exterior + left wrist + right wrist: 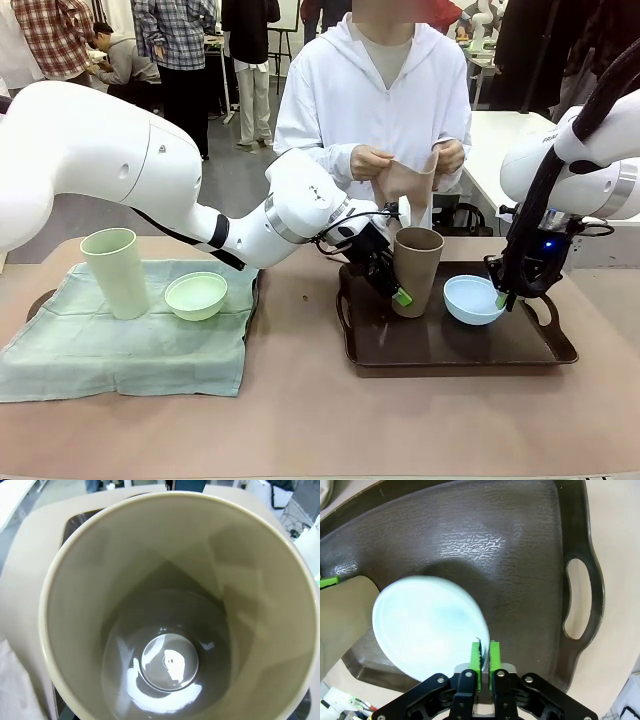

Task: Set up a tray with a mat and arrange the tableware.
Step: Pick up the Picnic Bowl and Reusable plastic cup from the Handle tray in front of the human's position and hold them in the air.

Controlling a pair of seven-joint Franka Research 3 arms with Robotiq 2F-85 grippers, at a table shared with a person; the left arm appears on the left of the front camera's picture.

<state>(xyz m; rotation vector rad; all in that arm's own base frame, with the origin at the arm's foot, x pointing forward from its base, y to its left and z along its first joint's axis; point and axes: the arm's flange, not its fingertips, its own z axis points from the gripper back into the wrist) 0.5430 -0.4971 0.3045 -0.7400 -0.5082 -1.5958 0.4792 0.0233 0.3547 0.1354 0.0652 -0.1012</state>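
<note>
Where the front view looks across the counter (300, 425), the left arm reaches past the middle to a dark tray (450, 362). The left jaws are clamped on the near-left wall of the brown tumbler (418, 270), which stands on the tray's left half; one green pad (402, 297) lies against its outside. Just right of it on the tray is the blue bowl (472, 298), and the right jaws pinch its right rim. At the far side a person's hands (372, 160) hold up a tan cloth (405, 180) above the tray. Well to the left, a green cloth (130, 350) lies over another dark tray, carrying the pale green tumbler (115, 272) upright and the mint bowl (196, 295) just beside it.

In the left wrist view the camera looks straight down into the brown tumbler (100, 580), its shiny bottom in sight, with a strip of tray (80, 520) and counter (25, 560) past its rim.

In the right wrist view the right jaws stand narrow, their green pads (475, 662) closed on the blue bowl's (425, 630) thin rim. The bowl is on the tray (520, 555), well apart from the handle slot (577, 597). The brown tumbler (345, 610) is just left of the bowl, with a green pad tip (327, 581) above it.
</note>
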